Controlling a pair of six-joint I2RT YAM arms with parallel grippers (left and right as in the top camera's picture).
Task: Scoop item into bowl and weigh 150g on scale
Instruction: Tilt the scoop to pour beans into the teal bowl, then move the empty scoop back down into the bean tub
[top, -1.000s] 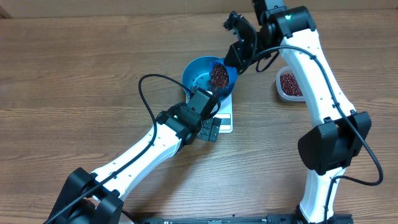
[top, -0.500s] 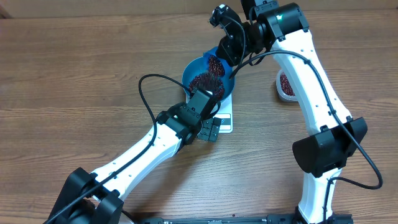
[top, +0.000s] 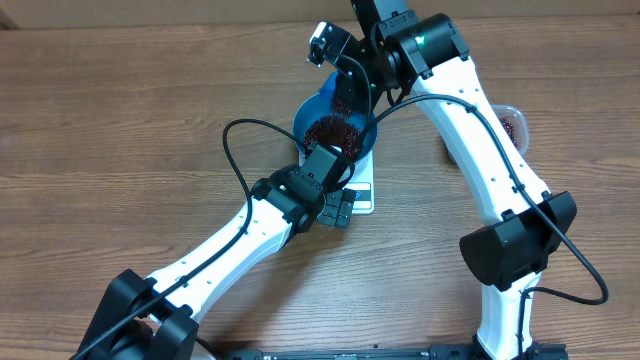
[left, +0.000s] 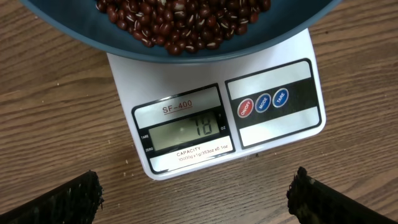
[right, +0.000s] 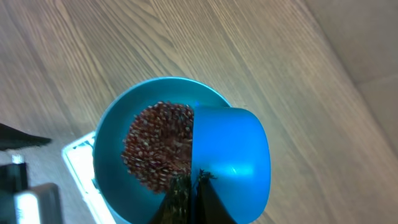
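Note:
The blue bowl (top: 304, 118) sits on the white scale (top: 363, 193), with a heap of red-brown beans (top: 328, 130) inside it. In the right wrist view, my right gripper (right: 191, 186) is shut on the small blue scoop (right: 233, 158). The scoop is tipped over the far side of the bowl (right: 109, 149), beside the beans (right: 158, 146). My left gripper (left: 199, 200) hangs open over the bare table just in front of the scale (left: 186, 155), whose display is lit. The bowl's rim (left: 81, 28) and beans (left: 180, 18) fill the top of that view.
A clear tub (top: 514, 120) of beans stands at the right, mostly hidden behind the right arm. The left arm's black cable (top: 232, 150) loops over the table left of the bowl. A pale wall edge runs along the back of the table.
The right arm has swung left over the bowl and tipped the scoop. Some of its beans now lie in the bowl. The left arm has not moved.

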